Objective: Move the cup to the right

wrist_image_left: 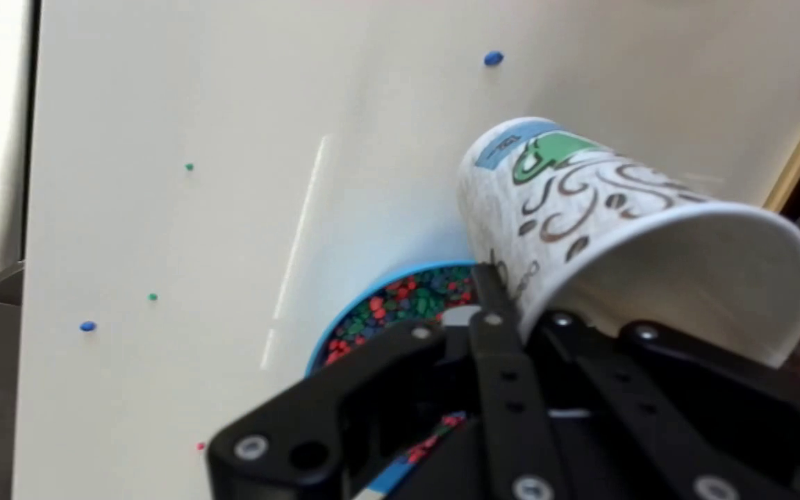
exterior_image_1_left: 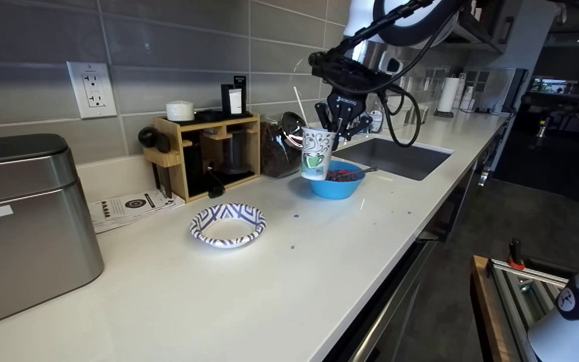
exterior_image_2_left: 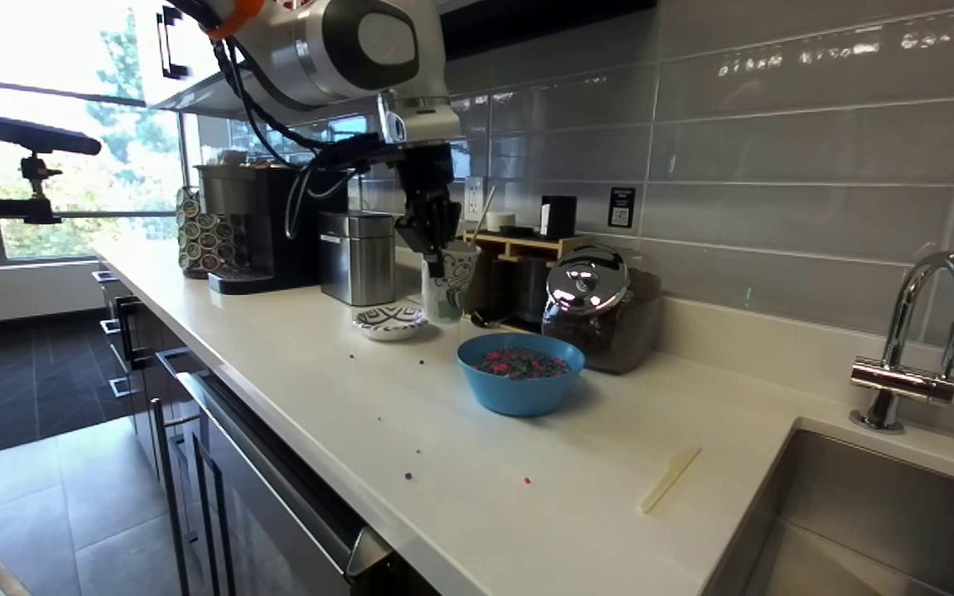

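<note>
Nearest me on the smooth white counter (exterior_image_1_left: 219, 311) stands a boxy brushed-steel bin (exterior_image_1_left: 23, 236) with a dark lid. Past it sits a shallow white round dish (exterior_image_1_left: 228, 229) banded in a blue zigzag pattern. Behind that, near the grey-tiled wall (exterior_image_1_left: 179, 85), is an open light-wood rack (exterior_image_1_left: 178, 173). Farther down, a tapered white paper cup (exterior_image_1_left: 316, 151), printed with dark swirls and a green mug, hangs above the counter, close to upright. I can see a black two-fingered claw (exterior_image_1_left: 337, 137) pinching its side at the rim, the fingers nearly together with only the cup's paper between them. Just beyond the cup is a round bright-blue bowl (exterior_image_1_left: 337, 190) holding small red, green and dark bits (exterior_image_2_left: 520, 364). Farther off come a grey steel sink (exterior_image_1_left: 395, 156) and a white paper-towel roll (exterior_image_1_left: 449, 95).
</note>
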Robot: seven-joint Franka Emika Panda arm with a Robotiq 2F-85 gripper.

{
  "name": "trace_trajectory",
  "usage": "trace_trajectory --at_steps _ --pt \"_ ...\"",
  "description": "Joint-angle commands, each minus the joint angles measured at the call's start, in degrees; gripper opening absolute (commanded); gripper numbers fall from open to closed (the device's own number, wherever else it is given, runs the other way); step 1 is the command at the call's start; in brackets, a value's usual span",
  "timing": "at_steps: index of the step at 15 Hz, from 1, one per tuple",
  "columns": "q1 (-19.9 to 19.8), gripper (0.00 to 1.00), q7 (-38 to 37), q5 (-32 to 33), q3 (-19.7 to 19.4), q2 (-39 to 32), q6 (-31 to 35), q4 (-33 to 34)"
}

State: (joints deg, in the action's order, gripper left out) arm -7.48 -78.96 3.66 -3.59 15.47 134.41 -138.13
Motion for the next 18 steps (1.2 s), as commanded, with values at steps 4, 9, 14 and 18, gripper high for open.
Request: trace_trajectory --at_steps 4,9,14,18 --pt "-8.55 0.00 -18.12 7.58 2.96 8.35 -4.62 -6.21" --pt "-10.90 0.00 -21.86 10.41 1.59 7.90 -5.91 -5.19" --pt "-12.76 0.00 -24.40 11.90 1.51 9.20 -6.07 -5.96" --pt "-15.94 0.00 -30.16 16.43 1.83 5.29 -5.67 -1.30"
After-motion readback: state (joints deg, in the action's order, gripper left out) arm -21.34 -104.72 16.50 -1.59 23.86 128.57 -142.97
